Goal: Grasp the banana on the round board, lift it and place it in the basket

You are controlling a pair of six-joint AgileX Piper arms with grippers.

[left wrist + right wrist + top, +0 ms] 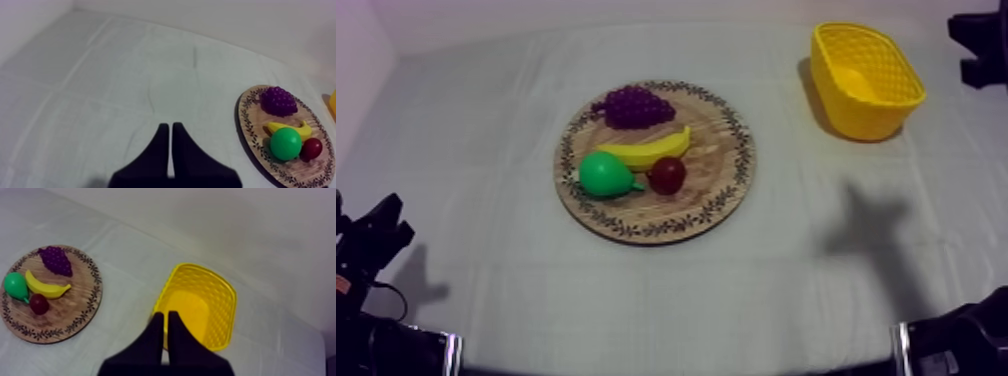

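Nearest, the left pincer (pixel 170 128) hangs with fingers together on nothing over bare bench (pixel 100 90), off to the side of the board (pixel 248 131). The right pincer (pixel 165 316), likewise together and empty, hovers high above the table, to the right of the basket. Farther out, the banana (pixel 648 150) lies on the board between grapes (pixel 633 105) and pear (pixel 604 173), the small red fruit (pixel 667 174) just beside. The basket stands empty, well apart. Pickup looks not yet begun; next, I judge, a pincer must part its fingers, reach the board and straddle the banana's middle, clear of its neighbours
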